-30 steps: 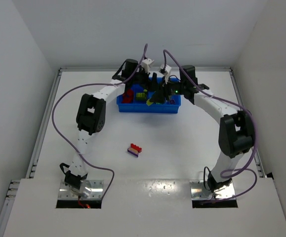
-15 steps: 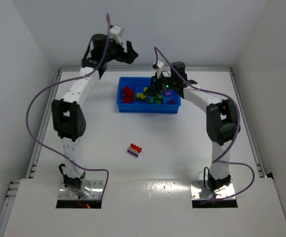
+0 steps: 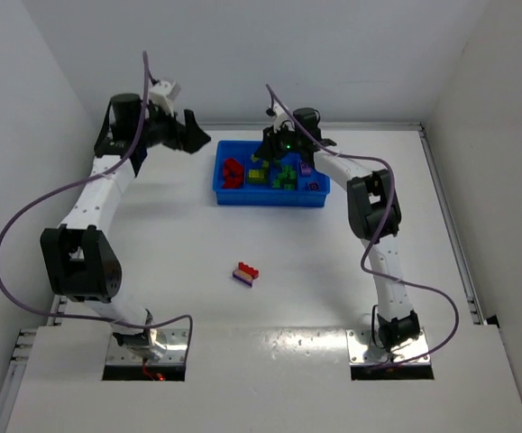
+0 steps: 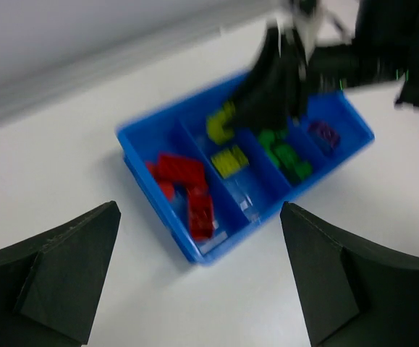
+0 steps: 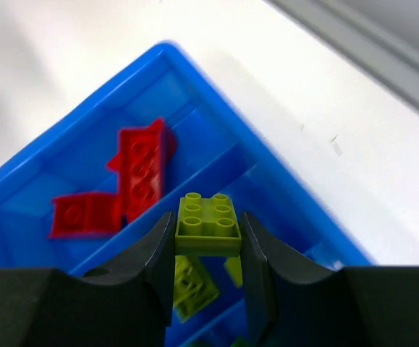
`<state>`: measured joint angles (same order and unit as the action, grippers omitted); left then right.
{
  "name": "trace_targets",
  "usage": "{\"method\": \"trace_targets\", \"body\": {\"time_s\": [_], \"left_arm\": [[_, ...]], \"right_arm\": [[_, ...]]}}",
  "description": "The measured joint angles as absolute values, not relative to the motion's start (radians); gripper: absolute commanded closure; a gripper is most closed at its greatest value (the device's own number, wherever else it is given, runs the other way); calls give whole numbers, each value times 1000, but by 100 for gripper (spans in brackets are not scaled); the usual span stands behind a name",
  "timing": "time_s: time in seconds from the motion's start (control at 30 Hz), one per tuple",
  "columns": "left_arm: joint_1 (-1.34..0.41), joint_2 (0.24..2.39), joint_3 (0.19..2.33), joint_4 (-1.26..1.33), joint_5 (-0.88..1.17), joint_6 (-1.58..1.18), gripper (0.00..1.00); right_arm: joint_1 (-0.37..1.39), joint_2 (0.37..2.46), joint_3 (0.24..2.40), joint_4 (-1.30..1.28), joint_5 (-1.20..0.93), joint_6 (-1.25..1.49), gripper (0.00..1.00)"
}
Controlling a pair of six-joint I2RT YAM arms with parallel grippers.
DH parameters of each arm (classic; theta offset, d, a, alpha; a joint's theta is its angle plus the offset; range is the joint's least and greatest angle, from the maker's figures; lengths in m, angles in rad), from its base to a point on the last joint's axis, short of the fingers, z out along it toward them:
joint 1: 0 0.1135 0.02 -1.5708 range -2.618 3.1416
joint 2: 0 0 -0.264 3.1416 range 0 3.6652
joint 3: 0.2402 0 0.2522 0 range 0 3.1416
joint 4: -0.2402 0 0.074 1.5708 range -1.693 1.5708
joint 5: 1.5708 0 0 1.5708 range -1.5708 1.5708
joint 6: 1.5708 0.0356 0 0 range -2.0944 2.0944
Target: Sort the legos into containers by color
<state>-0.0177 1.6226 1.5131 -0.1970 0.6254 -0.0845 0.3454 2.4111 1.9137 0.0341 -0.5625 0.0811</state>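
— What does the right end effector (image 5: 208, 249) have?
— Its jaws are clamped on a yellow-green brick (image 5: 208, 225), studs up, held above the blue tray (image 5: 195, 87). In the wrist view, the yellow-green bricks (image 5: 189, 288) of the second compartment lie just beneath it. The red bricks (image 5: 140, 170) sit in the next compartment, across a divider.
— And a second ago?
— It was over the right half of the tray, nose to nose with the left end effector (image 3: 190, 138). It has since slid across to the yellow side, its grip unchanged.
— And the left one?
— It has swung well off to the left of the tray. Its jaws are spread wide with nothing between them.
— What does that mean for the sorting?
— The brick looks lined up with its own colour, so I judge a release comes next. One stack (image 3: 246, 273), seemingly red, yellow and purple, lies on the table (image 3: 152, 225), well apart from the tray. The freed left arm seems best placed to fetch it.
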Motion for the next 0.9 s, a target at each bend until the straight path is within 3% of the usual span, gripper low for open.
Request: {"method": "trace_targets", "body": {"time_s": [0.07, 0.13, 0.23, 0.33, 0.53, 0.63, 0.73, 0.9], "left_arm": [[-18, 1600, 1414, -232, 647, -78, 0], [-19, 1588, 1357, -262, 661, -72, 0], [-19, 1563, 1319, -292, 682, -54, 0], [-19, 1526, 1317, -319, 733, -10, 0], [-65, 1473, 1308, -524, 872, 299, 0], [-178, 1485, 1298, -712, 839, 509, 6], [-300, 1495, 1237, -797, 807, 623, 7], [-430, 1382, 981, -704, 697, 583, 7]], "right_arm": [[350, 2457, 1977, 37, -547, 86, 91], [353, 2490, 2018, 44, -526, 90, 68], [359, 2519, 2049, 47, -500, 101, 52], [364, 2524, 2051, 43, -487, 109, 43], [370, 2475, 1977, 41, -485, 122, 37], [363, 2369, 1872, -2, -493, 130, 35], [343, 2186, 1747, -61, -482, 104, 32], [275, 1792, 1543, -127, -455, -23, 32]]}}
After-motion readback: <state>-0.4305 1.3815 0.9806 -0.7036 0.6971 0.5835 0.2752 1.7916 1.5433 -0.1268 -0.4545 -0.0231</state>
